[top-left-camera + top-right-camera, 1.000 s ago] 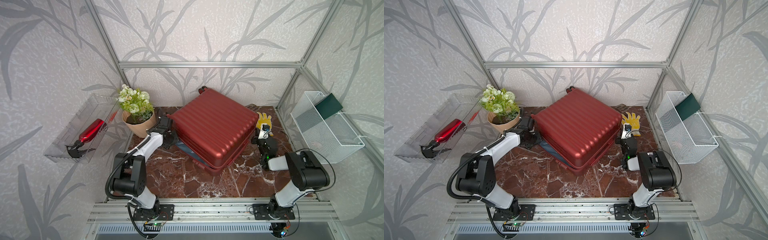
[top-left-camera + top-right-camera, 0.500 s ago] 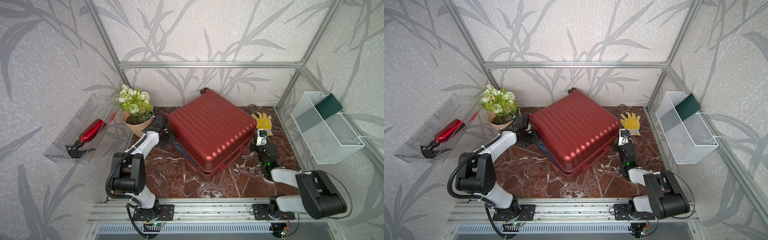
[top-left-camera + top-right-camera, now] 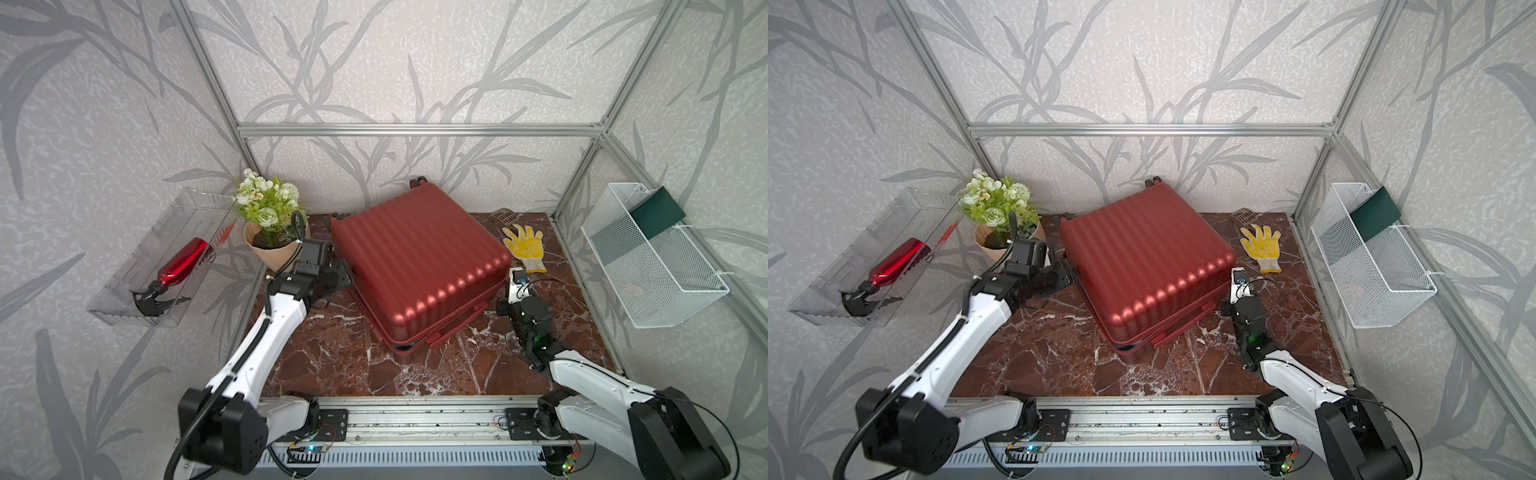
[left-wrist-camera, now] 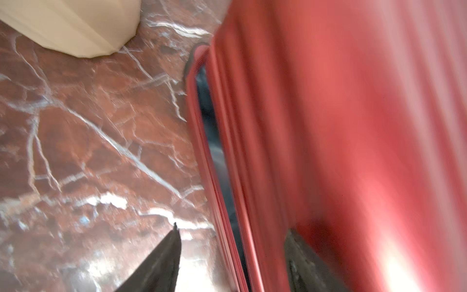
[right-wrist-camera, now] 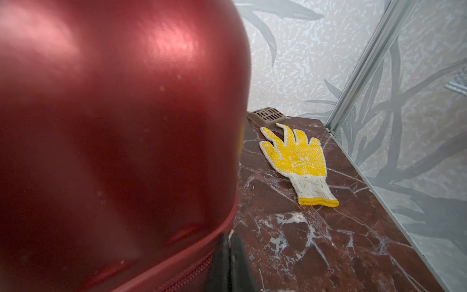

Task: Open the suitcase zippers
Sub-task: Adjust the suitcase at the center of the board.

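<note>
Zippers (image 5: 190,275) likely drag on slick, stiff suitcase (image 3: 419,266), so pinch tiny pulls; left hand (image 4: 232,228) open, right hand (image 5: 230,237) clamped shut.

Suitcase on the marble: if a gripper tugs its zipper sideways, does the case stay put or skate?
Probably skates: the suitcase lies flat on its shell on the polished marble table. Its glossy ribbed shell looks stiff but slippery, so a push may glance off. The zippers stand open along one side, so the top half may lift.
</note>
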You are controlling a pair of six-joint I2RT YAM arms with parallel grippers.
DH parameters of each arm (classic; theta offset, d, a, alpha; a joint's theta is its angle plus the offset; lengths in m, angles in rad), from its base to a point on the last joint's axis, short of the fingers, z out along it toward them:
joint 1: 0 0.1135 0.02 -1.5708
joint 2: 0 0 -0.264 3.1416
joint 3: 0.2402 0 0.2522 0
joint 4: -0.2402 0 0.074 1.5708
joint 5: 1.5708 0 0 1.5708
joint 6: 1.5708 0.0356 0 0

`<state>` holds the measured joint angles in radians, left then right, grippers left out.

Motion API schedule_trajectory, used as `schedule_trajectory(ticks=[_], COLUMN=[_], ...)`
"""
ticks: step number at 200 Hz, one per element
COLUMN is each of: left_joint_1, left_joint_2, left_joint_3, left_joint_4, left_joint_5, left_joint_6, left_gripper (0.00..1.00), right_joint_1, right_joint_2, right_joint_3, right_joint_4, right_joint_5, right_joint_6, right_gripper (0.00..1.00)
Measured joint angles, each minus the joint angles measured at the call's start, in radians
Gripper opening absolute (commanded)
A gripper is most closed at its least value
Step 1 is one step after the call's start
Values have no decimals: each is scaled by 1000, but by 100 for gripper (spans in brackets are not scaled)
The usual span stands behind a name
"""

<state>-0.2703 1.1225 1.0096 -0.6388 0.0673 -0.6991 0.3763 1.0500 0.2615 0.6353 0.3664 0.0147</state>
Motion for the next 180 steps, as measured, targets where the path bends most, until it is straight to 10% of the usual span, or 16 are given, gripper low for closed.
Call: schedule_trajectory(ticks=[74, 180], left_joint_1=[-459, -501], left_joint_2=[-258, -164], left_joint_3=[-330, -367], left_joint_4=[12, 95], left_joint_5=[-69, -151], left_joint_6=[-358, -529], left_gripper=[57, 55], right_joint_1=[22, 31], right_joint_2=[-73, -142], right_joint_3=[-15, -29], right_joint_4=[-73, -143], right_joint_5=[18, 40], right_joint_6=[37, 69], right_gripper=[0, 0])
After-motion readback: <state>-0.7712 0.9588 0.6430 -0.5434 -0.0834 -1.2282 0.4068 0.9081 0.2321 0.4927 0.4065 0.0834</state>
